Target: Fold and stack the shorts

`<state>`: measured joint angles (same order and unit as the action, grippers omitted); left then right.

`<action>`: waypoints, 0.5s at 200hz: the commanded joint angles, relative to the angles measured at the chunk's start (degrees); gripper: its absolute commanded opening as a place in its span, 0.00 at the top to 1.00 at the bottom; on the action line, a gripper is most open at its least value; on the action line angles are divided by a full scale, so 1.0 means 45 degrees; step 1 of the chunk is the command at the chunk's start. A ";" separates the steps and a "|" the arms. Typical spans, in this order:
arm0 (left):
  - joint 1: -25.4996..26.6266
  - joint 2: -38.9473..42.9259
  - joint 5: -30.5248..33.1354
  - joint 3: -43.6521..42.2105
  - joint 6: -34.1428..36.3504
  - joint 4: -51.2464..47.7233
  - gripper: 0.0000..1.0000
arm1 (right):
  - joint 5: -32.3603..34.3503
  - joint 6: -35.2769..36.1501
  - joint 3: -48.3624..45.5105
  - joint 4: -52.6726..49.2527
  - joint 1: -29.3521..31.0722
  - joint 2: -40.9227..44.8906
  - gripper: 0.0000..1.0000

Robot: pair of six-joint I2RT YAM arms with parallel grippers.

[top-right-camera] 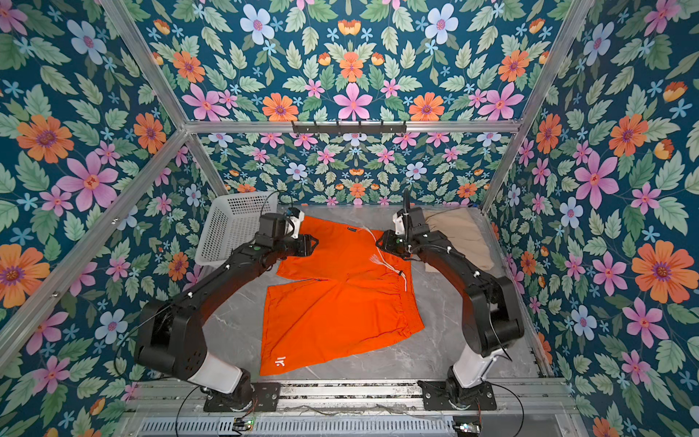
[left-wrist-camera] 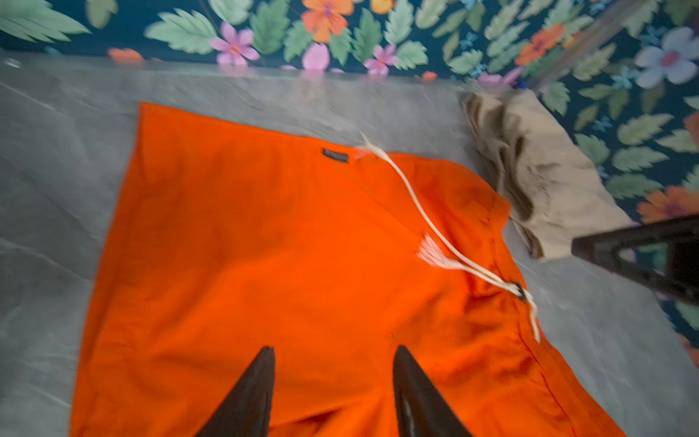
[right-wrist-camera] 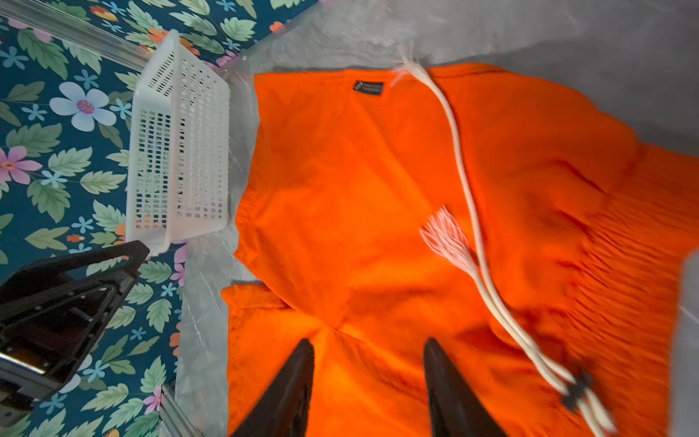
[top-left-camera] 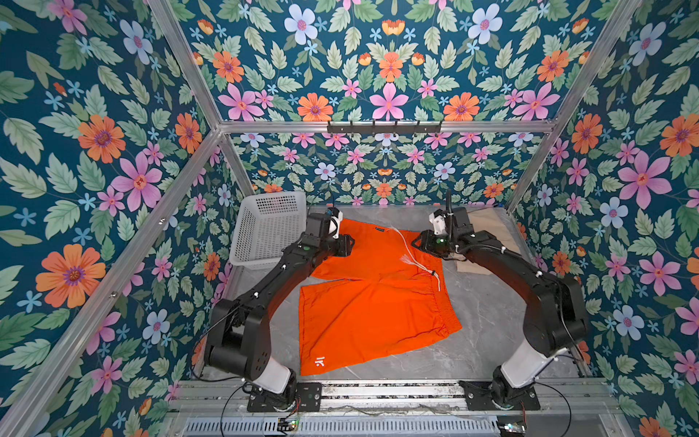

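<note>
Left gripper: your left gripper (left-wrist-camera: pixel 333 350) hangs over the far leg of the orange shorts (top-left-camera: pixel 372 302). Its black fingers (left-wrist-camera: pixel 249 397) stand well apart, with only cloth showing in the gap and nothing gripped.
Right gripper: your right gripper (right-wrist-camera: pixel 368 342) sits over the waistband side, near the crotch seam. Its fingers (right-wrist-camera: pixel 454 397) are spread about as wide, and it has hold of nothing.
Orange shorts: they lie spread flat in the middle of the table (top-left-camera: pixel 491 325), waistband to the right and both legs to the left. A white logo (top-left-camera: pixel 319 362) marks the near left corner.
Drawstring: the white drawstring (top-left-camera: pixel 416 257) trails loose across the far half, frayed at the end.
Beige shorts: the beige shorts (top-left-camera: pixel 491 227) lie in the far right corner, partly behind your right arm, just beside the orange waistband.
Left edge: the white basket (top-left-camera: pixel 264 227) sits tilted in the far left corner, and the far leg's hem lies close beside it.
Open room: you have bare marble at the near right, a narrower strip at the near left, and a thin band along the back wall.
Surface: grey veined marble.
Room: floral walls (top-left-camera: pixel 378 170) on three sides, aluminium frame posts (top-left-camera: pixel 234 162) at the corners, and a rail (top-left-camera: pixel 378 393) along the front carrying both arm bases.
</note>
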<state>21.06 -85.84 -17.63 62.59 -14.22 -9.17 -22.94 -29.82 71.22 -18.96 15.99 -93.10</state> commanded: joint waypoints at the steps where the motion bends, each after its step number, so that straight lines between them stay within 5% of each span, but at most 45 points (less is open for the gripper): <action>1: 0.0284 0.0809 -0.0584 -0.1297 -0.1008 0.0941 0.47 | -0.1103 -0.0038 -0.1566 -0.0356 -0.0766 0.1502 0.52; 79: 0.1106 0.1839 0.0239 -0.5414 -0.3045 0.2287 0.48 | -0.3434 -0.1205 -0.8218 -0.1137 -0.5753 0.5951 0.47; 100: 0.1111 0.1816 0.0375 -0.5725 -0.3197 0.2493 0.48 | -0.3012 -0.0877 -0.8633 -0.2047 -0.5981 0.6304 0.44</action>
<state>25.93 -77.76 -17.45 37.95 -26.85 -1.63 -35.55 -34.24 33.89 -23.88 -9.85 -66.24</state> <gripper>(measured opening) 0.524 0.543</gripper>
